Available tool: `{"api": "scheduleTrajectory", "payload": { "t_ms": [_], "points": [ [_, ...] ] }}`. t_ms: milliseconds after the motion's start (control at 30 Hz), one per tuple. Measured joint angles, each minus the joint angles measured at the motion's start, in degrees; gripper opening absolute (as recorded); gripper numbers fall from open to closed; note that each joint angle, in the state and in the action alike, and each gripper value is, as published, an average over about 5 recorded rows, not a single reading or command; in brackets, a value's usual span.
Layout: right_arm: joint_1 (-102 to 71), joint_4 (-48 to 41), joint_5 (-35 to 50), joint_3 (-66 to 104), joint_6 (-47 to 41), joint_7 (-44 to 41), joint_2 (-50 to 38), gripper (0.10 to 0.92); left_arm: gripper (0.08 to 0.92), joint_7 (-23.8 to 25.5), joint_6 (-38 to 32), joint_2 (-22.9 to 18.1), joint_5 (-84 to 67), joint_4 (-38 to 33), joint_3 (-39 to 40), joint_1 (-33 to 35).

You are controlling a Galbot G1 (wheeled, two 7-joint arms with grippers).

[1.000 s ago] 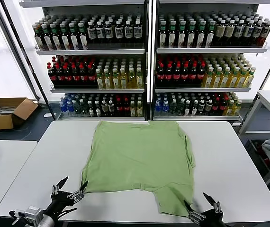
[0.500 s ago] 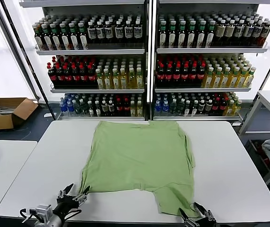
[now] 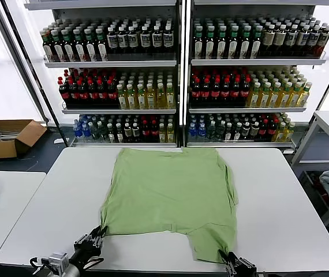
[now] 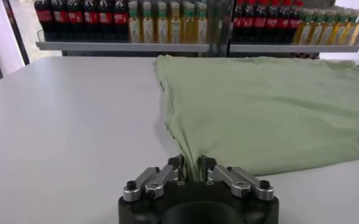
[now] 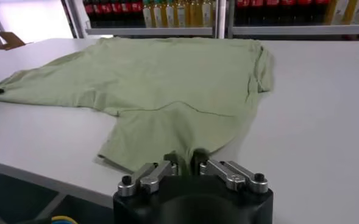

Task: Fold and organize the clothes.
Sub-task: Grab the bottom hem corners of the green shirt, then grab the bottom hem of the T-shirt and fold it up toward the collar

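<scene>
Two grips now hold the near edge of the light olive-green short-sleeved shirt (image 3: 173, 199), which lies spread flat and plain side up on the pale grey table (image 3: 285, 202), its long axis running from left to right, with the drinks shelves (image 3: 179, 75) behind. On the left, the left gripper (image 3: 95, 238) sits at the table's near edge with its fingers (image 4: 174, 165) closed on the shirt's near-left corner; the left wrist view shows the cloth gathered into a narrow pinched ridge between them, and from there the fabric fans out forward and toward the right. On the right, the right gripper (image 3: 229, 261) has its fingers (image 5: 169, 163) pressed together on the flap of cloth that juts toward the robot at the near-right corner, probably a sleeve or a hem end; the right wrist view shows that flap running up from the pinch into the main body of the shirt. Each arm is therefore at the corner on its own side, and the whole garment lies ahead of both pinches, away from the robot. Judging by this layout, the coming fold would carry the near edge forward over the shirt toward the far edge by the shelves, so both corners should rise together and level, or the cloth may skew. The right corner lies nearer the robot than the left, which may need evening out.
</scene>
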Motion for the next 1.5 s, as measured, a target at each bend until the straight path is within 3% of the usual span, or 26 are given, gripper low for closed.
{"api": "scheduleTrajectory", "payload": {
  "t_ms": [167, 533, 1100, 1267, 1500],
  "points": [
    [-0.1, -0.4, 1.0, 0.2, 2.8, -1.5, 0.3, 0.106, 0.085, -0.6, -1.0, -0.2, 1.0, -0.5, -0.1, 0.4],
    [-3.7, 0.8, 6.3, 3.0, 11.6, -6.7, -0.4, 0.106, 0.084, -1.8, -1.7, -1.0, 2.4, -5.1, -2.4, 3.6],
    [-13.8, 5.2, 11.1, 5.8, 20.2, -13.0, 0.5, 0.106, 0.084, -2.4, -0.9, -1.5, 2.0, -16.0, -7.5, 14.4],
    [-12.5, 5.1, 12.7, 5.2, 20.4, -12.0, 0.0, 0.106, 0.084, -3.1, -0.2, -0.3, 0.6, -16.9, -7.6, 13.6],
    [-4.5, 2.7, 16.5, 3.5, 19.2, -8.7, -1.2, 0.106, 0.084, -3.6, 0.3, 2.1, -2.7, -16.0, -6.9, 7.4]
  ]
}}
